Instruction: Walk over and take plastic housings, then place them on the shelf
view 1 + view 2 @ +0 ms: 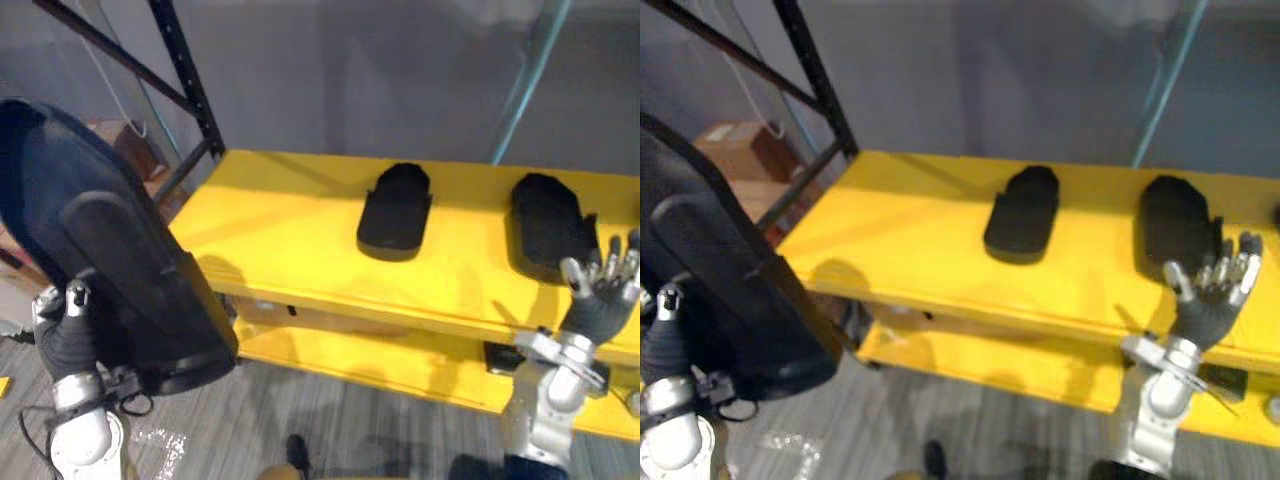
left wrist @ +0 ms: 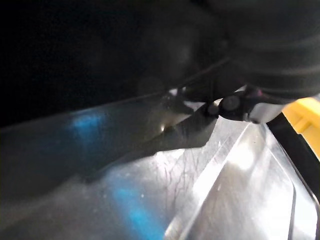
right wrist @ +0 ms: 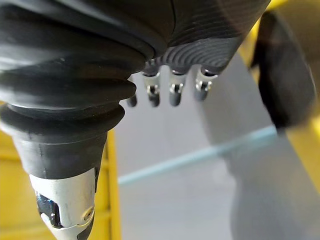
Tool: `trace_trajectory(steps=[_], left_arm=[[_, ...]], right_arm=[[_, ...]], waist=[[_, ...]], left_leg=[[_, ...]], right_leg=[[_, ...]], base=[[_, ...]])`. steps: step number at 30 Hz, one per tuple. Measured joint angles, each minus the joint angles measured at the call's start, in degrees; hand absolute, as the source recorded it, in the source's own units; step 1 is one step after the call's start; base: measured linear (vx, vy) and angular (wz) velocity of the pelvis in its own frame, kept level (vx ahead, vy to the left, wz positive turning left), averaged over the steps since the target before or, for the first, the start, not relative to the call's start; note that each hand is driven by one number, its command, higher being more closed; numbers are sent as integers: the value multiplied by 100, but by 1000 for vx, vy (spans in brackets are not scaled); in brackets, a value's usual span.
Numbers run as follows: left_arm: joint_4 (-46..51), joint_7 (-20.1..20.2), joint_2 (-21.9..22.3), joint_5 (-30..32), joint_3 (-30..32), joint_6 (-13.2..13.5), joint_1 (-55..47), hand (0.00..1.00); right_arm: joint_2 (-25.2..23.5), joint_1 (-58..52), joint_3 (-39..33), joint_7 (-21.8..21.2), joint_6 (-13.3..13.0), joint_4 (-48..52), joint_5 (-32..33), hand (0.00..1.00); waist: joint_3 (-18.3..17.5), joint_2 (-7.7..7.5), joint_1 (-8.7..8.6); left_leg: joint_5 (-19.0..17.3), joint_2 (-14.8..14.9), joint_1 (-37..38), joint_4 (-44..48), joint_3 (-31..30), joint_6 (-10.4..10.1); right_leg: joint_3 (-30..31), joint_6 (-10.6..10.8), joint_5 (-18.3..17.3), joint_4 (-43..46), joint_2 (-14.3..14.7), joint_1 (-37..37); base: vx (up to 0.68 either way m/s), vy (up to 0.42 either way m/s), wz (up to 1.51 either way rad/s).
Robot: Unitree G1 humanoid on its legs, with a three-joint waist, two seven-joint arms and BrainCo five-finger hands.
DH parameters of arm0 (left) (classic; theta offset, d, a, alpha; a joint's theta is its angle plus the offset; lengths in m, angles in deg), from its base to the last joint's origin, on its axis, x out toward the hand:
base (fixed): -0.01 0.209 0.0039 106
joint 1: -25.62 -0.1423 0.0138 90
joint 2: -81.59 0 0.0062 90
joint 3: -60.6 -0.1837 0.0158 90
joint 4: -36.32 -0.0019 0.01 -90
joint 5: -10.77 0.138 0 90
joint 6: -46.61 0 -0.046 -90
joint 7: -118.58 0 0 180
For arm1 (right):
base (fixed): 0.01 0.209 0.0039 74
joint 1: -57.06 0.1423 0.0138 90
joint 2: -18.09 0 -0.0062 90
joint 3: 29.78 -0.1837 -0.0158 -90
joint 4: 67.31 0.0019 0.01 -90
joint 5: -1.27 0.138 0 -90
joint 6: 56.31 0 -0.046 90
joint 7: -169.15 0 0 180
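Left eye view, placing step: a large black housing (image 1: 110, 260) stands on the left hand (image 1: 68, 335), fingers nearly closed on it, just off the yellow shelf (image 1: 290, 250) corner. With two housings (image 1: 395, 210) lying mid-shelf and right, bare room remains at left. The next move likely means clearing the front edge and black rack post (image 1: 190, 90), while the right hand (image 1: 605, 285) hovers spread.

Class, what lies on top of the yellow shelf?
On the yellow shelf lie the middle housing and the right housing, apart. The right robot hand hides the right housing's near corner.

wall (image 1: 350, 70): grey | floor (image 1: 330, 420): grey planks | shelf (image 1: 290, 230): yellow | box (image 1: 735, 142): cardboard
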Motion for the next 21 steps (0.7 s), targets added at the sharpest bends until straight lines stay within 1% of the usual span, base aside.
trace_trajectory(steps=[1,2,3,4,5,6,8,10,11,12,13,15,19,21], left_arm=[[-295,-2,-169,41,41,-165,152,100],[-462,-4,-247,66,60,-241,228,100],[-815,-18,-426,198,96,-433,426,100],[-1205,-32,-642,210,132,-585,586,100],[-1402,-53,-759,211,154,-648,653,100],[-1821,-119,-1026,218,154,-775,837,100],[-2621,-207,-1514,202,154,-873,1220,100],[-3262,-254,-1902,192,148,-934,1544,100],[-3557,-264,-2118,180,139,-1038,1737,100],[-3663,-271,-2213,174,139,-1075,1793,100],[-3825,-278,-2367,150,133,-1134,1859,100],[-4012,-274,-2483,149,123,-1235,2026,100],[-4461,-137,-3003,139,-304,-1388,2443,100],[-4592,-5,-3141,137,-492,-1481,2653,100]], right_arm=[[81,-5,-61,26,76,28,-1,0],[133,-29,-77,53,118,27,-10,0],[218,-115,-165,208,152,27,-193,0],[273,-167,-269,368,189,27,-362,0],[306,-179,-318,471,223,27,-450,0],[412,-244,-449,718,245,11,-551,0],[633,-360,-829,1142,263,-219,-719,0],[866,-388,-1189,1424,282,-797,-715,0],[966,-417,-1423,1490,289,-1161,-688,0],[997,-436,-1524,1487,307,-1313,-682,0],[1040,-497,-1664,1473,348,-1574,-674,0],[1053,-630,-1787,1409,354,-1962,-662,0],[997,-935,-1637,1143,449,-2902,-663,0],[964,-1060,-1551,1013,532,-3352,-664,0]], waist=[[10,23,-53],[12,26,-73],[11,28,-106],[13,26,-183],[14,27,-232],[18,35,-280],[40,57,-375],[40,58,-385],[49,76,-428],[54,84,-471],[65,105,-553],[85,141,-659],[124,225,-683],[146,264,-692]], left_leg=[[6,30,-20,0,66,-5],[5,41,-22,0,105,-5],[6,58,-22,0,168,-5],[7,70,-22,1,240,-6],[7,72,-22,1,273,-6],[3,82,-24,2,332,-10],[-16,95,-31,1,454,-30],[-40,122,-6,1,627,-57],[-42,139,-10,1,695,-60],[-41,146,-9,1,727,-60],[-41,154,7,1,758,-60],[-41,170,50,1,775,-61],[-65,257,78,-2,921,-94],[-65,257,83,-3,922,-94]], right_leg=[[67,-1,44,-22,23,-50],[101,-4,68,-46,30,-68],[186,-7,102,-75,65,-104],[237,14,141,-91,80,-133],[260,15,161,-97,81,-146],[366,25,203,-94,84,-213],[481,28,254,-106,90,-270],[688,28,268,-99,96,-385],[743,22,295,-93,109,-415],[773,20,307,-94,114,-423],[827,17,317,-89,119,-438],[883,12,321,-81,130,-437],[1066,-31,333,-53,205,-536],[1072,-49,322,-38,205,-539]], base=[[-23,-2,-26],[-7,-1,-31],[-1,-4,-31],[7,-4,-27],[12,4,-27],[16,9,-28],[11,14,-34],[-1,11,-43],[7,-3,-34],[14,-12,-27],[11,-16,-22],[1,-22,-20],[-25,-18,-22],[-17,-1,-1]])
